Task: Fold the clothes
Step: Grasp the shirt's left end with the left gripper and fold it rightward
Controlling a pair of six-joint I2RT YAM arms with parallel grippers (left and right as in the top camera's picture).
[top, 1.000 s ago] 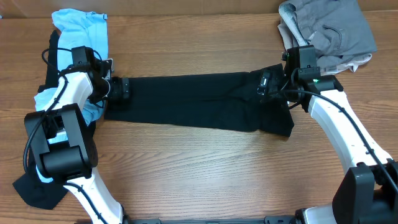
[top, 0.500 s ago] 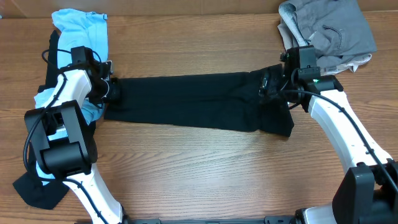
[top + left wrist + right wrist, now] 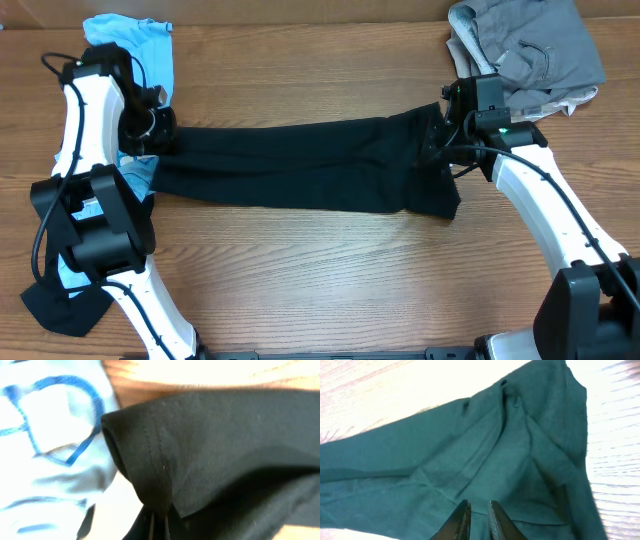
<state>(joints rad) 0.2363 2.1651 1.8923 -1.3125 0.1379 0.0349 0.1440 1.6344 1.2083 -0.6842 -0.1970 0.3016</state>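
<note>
The black shirt (image 3: pixel 290 165) lies stretched in a long band across the wooden counter (image 3: pixel 320 280), held only at its left end.

The left tool (image 3: pixel 160 128) grips its left end. In the left wrist view the tool (image 3: pixel 158 527) is closed almost completely, and a gathered fold of the black hem runs down into the narrow slit between the tips. That end hangs just over the light blue tee (image 3: pixel 50 435), whose blue print shows beside it.

The right tool (image 3: pixel 432 140) hovers over the right end, where the fabric bunches and a flap drops toward the counter's front. In the right wrist view this tool (image 3: pixel 477 519) is nearly closed, with the dark cloth lying below its two empty tips.

A heap of grey clothes (image 3: pixel 530 45) sits at the far right corner, behind the right tool and apart from the shirt.
</note>
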